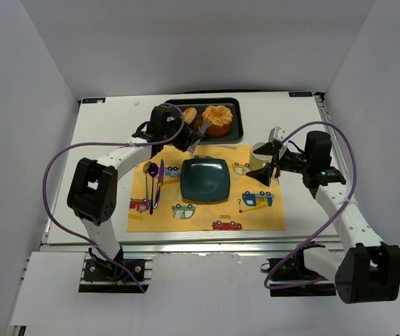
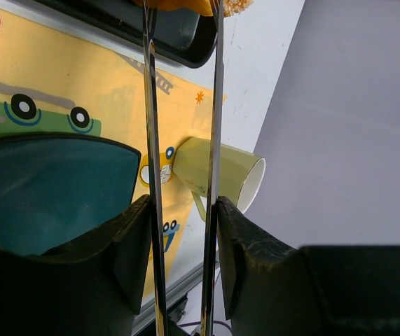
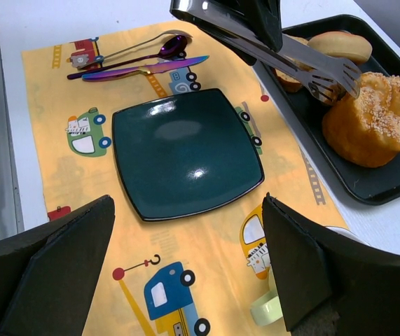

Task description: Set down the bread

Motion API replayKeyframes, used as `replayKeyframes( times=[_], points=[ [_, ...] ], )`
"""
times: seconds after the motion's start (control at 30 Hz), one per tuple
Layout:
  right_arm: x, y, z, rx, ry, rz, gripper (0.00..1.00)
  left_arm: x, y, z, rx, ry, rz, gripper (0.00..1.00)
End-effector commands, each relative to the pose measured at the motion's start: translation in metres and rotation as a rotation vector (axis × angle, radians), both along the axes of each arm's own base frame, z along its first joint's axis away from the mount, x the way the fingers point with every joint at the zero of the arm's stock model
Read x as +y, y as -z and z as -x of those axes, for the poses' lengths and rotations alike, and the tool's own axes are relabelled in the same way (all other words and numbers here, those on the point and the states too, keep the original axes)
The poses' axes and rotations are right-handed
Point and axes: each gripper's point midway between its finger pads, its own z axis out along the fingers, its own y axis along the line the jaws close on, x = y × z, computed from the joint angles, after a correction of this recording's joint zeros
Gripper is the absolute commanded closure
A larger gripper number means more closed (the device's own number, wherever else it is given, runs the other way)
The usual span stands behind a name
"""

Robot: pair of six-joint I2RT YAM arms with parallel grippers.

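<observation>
White table, yellow mat — the left gripper grasps tongs; spread them fully around the bread, then squeeze gently. Right gripper gapes empty.

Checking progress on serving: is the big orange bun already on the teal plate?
No, the bun sits in the black tray, well apart from the teal plate.

Bright, even light; soft shadows.
</observation>
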Motion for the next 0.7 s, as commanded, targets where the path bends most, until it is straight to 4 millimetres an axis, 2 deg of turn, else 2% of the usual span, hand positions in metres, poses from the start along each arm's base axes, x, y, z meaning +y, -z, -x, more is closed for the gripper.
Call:
replayKeyframes(
  times=[0.0,0.67],
  points=[
    [0.001,-0.004,0.005,-0.028,-0.02,-0.012,0.1,-0.006,-0.04,-0.001,-0.079,0.011,0.057,0.5],
    [0.002,-0.004,0.006,-0.023,-0.029,-0.016,0.1,-0.005,-0.057,0.008,-0.093,0.006,0.107,0.51]
  ],
)
